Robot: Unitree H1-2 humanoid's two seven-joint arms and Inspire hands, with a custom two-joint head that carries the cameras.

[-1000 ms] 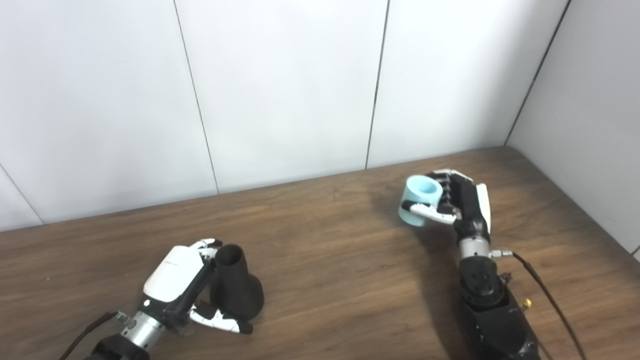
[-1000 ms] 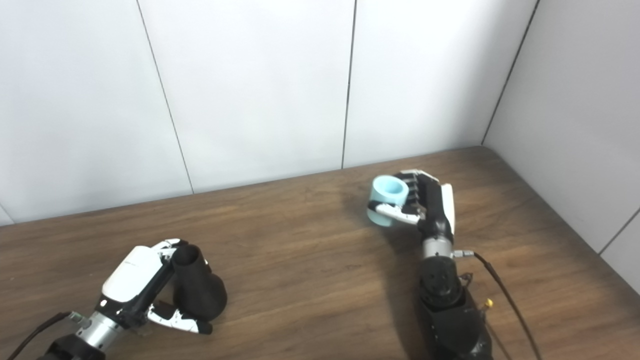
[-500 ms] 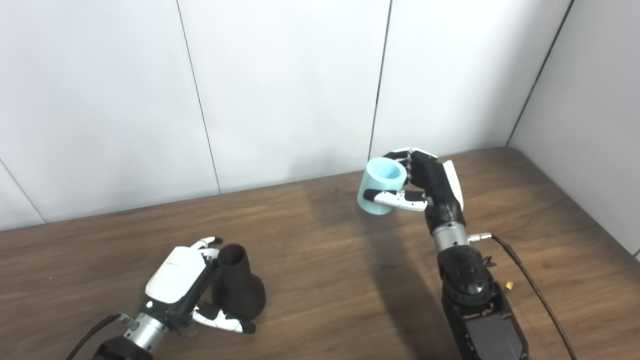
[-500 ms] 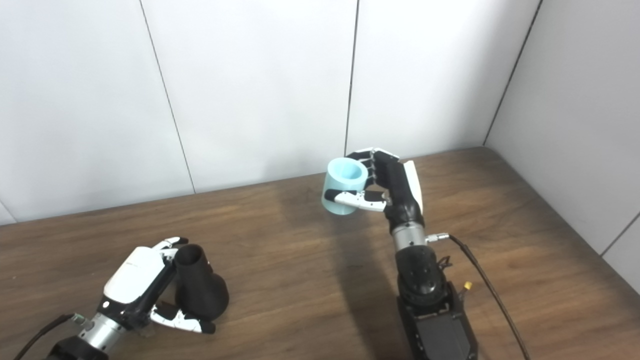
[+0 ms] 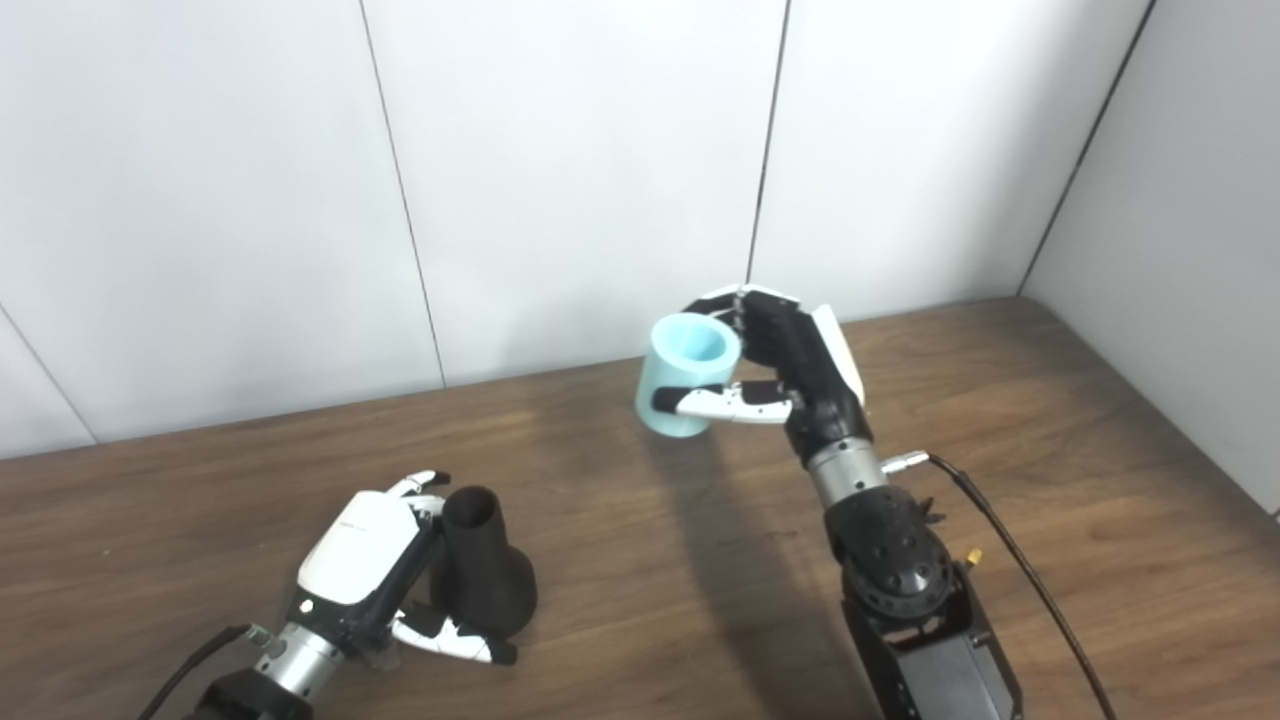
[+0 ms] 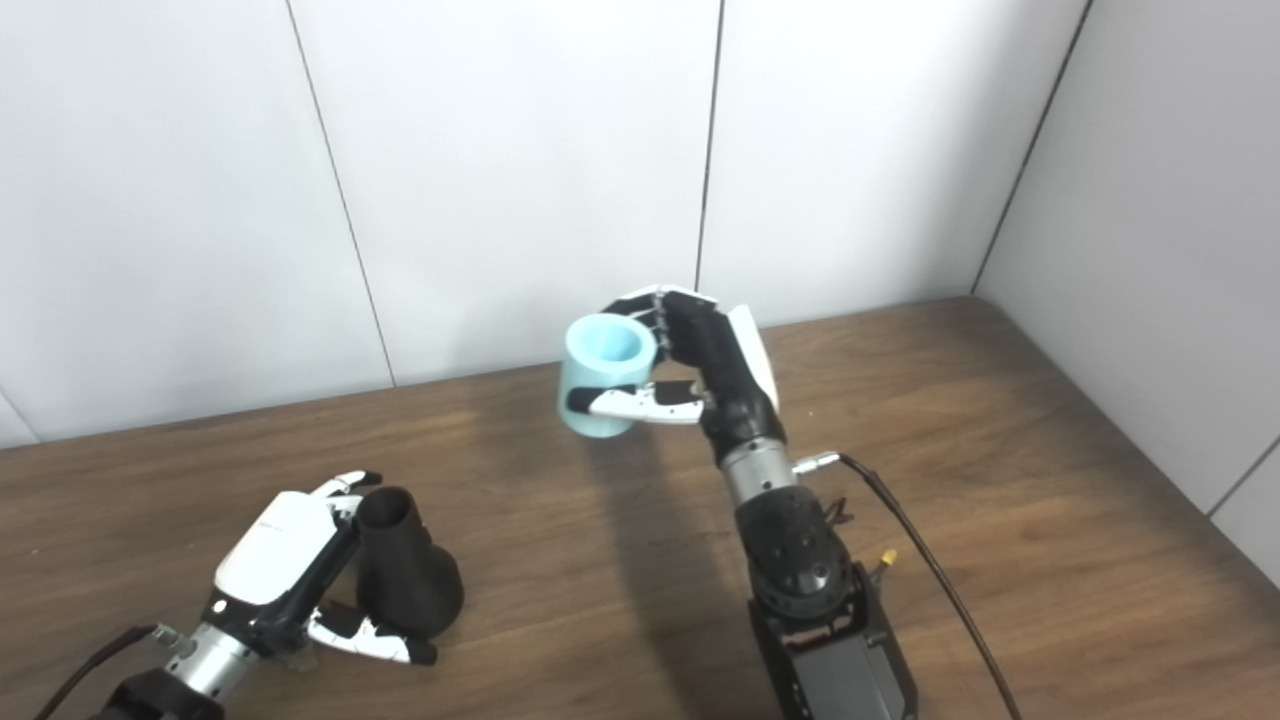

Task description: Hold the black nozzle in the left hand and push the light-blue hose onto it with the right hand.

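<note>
Above the far middle of the brown wooden table [image 5: 1050,420], the short light-blue hose [image 5: 688,374] is held upright in the closed right hand [image 5: 790,365], well right of the upright black flared nozzle [image 5: 482,576] gripped near-left by the left hand [image 5: 375,570].

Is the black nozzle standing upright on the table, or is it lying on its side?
Upright. The black nozzle rests on its wide base on the table, its narrow open mouth pointing up, with the left hand around it.
</note>
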